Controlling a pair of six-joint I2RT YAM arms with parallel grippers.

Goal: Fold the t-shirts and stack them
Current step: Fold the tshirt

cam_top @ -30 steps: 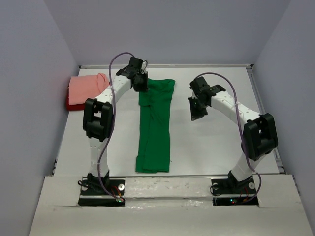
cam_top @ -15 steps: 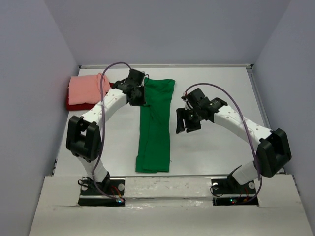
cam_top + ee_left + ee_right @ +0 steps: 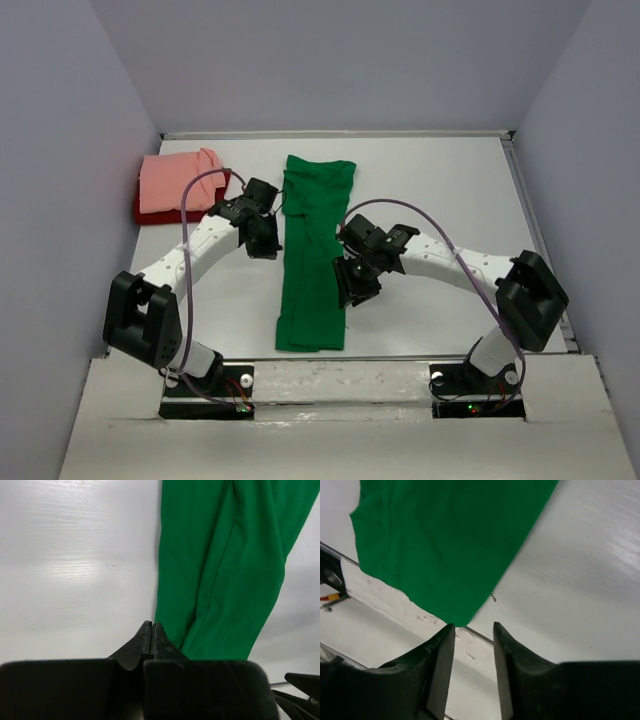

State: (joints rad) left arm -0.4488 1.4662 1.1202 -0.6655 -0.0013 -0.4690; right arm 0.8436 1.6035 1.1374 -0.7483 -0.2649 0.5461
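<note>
A bright green t-shirt [image 3: 312, 215] lies folded into a long narrow strip running from the far middle of the table toward the near edge. A salmon pink t-shirt [image 3: 178, 180] sits folded on a dark red one [image 3: 150, 214] at the far left. My left gripper [image 3: 268, 248] is shut and empty, hovering just left of the green strip's left edge [image 3: 230, 565]; its tips [image 3: 151, 625] meet. My right gripper [image 3: 348, 290] is at the strip's right edge near its near end. In the right wrist view its jaws [image 3: 474, 626] stand open with nothing between them, just past the green corner [image 3: 450, 535].
The table's raised rim [image 3: 340, 134] runs along the back and the right side [image 3: 530, 230]. Grey walls close in on three sides. A white ledge [image 3: 395, 605] at the near edge lies just beyond the green shirt's end.
The left gripper drew back from the green shirt's far left corner to beside its left edge. The right arm swung left and nearer to the shirt's right edge, and its jaws opened.
</note>
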